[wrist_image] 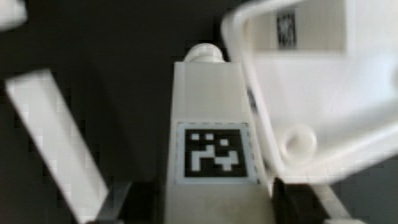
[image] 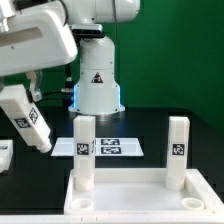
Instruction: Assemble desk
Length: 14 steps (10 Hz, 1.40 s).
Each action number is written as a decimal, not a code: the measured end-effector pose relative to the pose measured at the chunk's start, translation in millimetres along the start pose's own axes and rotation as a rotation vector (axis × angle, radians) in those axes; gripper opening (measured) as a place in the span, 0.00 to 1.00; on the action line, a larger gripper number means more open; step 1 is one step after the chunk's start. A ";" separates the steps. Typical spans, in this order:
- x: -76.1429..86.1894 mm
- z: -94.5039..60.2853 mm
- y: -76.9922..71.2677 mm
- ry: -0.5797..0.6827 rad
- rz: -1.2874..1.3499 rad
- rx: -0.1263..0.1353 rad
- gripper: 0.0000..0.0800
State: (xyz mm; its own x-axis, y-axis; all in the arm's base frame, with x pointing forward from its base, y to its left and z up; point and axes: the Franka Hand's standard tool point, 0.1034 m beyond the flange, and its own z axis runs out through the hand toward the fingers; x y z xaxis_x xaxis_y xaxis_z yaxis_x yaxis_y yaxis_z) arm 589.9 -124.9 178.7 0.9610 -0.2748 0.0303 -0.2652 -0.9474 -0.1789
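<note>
The desk's white rimmed tabletop [image: 135, 200] lies at the front of the exterior view with two white tagged legs standing upright in its far corners, one on the left [image: 85, 150] and one on the right [image: 178, 150]. My gripper [image: 19, 108] hangs at the exterior view's left, off to the left of the tabletop and above the table, shut on a third leg [image: 35, 132] that is tilted. In the wrist view this leg [wrist_image: 217, 120] runs out from between the fingers of the gripper [wrist_image: 214, 205], its tag facing the camera, with the blurred tabletop [wrist_image: 329, 95] beside it.
The marker board [image: 118, 147] lies flat behind the tabletop, in front of the robot base [image: 97, 85]. A white piece [image: 4, 156] shows at the exterior view's left edge. A blurred white bar [wrist_image: 50, 135] lies on the black table beside the held leg.
</note>
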 end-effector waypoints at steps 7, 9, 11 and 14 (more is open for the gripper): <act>-22.1 -3.3 -96.4 0.378 0.026 0.000 0.36; -29.0 8.7 -122.5 0.359 -0.082 -0.034 0.36; -42.4 29.6 -185.5 0.309 -0.141 -0.048 0.36; -40.9 34.2 -186.5 0.322 -0.148 -0.039 0.36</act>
State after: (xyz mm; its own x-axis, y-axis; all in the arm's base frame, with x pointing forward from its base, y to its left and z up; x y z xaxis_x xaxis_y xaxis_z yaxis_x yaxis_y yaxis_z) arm 602.6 68.6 177.2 0.9171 -0.1658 0.3626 -0.1336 -0.9847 -0.1123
